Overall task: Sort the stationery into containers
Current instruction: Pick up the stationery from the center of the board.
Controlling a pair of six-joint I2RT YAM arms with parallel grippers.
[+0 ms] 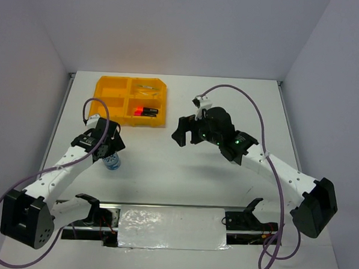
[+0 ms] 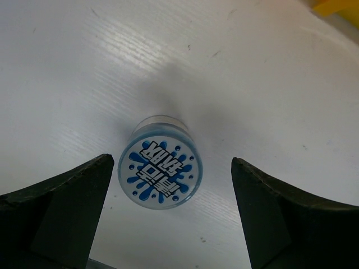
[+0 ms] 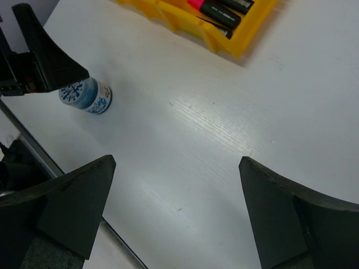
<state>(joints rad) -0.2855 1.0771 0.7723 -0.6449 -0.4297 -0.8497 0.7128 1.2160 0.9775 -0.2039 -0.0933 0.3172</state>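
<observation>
The blue-capped clear bottle (image 1: 112,162) stands upright on the white table. In the left wrist view its blue splash-print cap (image 2: 160,175) sits between my open left gripper's (image 2: 171,188) fingers, nearer the left one, touching neither. My left gripper (image 1: 110,150) hovers just above it. The orange-yellow tray (image 1: 131,102) lies at the back left; one compartment holds black markers (image 1: 146,111), another thin pens (image 1: 147,87). My right gripper (image 1: 181,131) is open and empty over the table's middle (image 3: 176,168). The right wrist view also shows the bottle (image 3: 87,95) and the tray's corner (image 3: 238,42).
A foil-covered strip (image 1: 171,227) and a black rail run along the near edge between the arm bases. Grey walls close in on the left, right and back. The right arm's purple cable (image 1: 253,108) arcs above the table.
</observation>
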